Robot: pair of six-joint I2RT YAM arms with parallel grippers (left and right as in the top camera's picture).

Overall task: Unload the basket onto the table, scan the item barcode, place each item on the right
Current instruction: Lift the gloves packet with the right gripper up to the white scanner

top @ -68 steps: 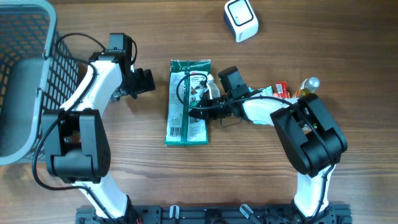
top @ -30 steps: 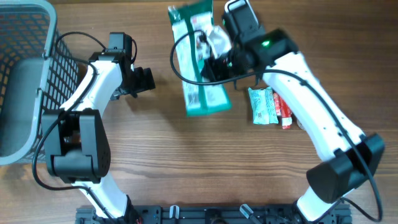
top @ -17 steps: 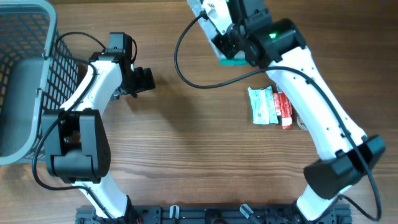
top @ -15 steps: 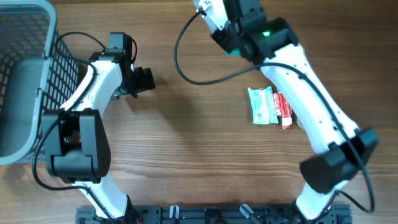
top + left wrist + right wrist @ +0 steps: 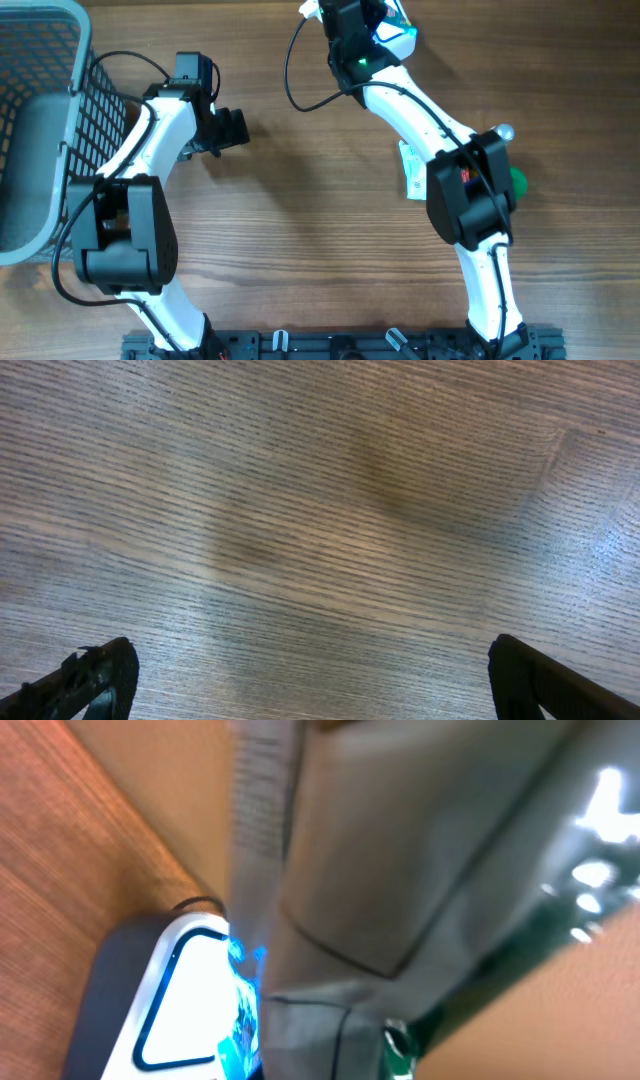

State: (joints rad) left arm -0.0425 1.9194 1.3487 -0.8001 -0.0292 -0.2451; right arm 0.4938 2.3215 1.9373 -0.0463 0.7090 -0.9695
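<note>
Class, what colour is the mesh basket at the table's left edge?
The basket is grey, shown best in the overhead view.

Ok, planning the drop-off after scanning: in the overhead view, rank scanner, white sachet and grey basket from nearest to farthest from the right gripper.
1. Scanner, top edge, beside the right gripper and its green packet.
2. White sachet, right of centre.
3. Grey basket, far left.

The packet, silvery-grey foil with a crimped seam and a green printed edge, fills the right wrist view. It hangs tilted, close over the scanner, whose white face glows blue.
</note>
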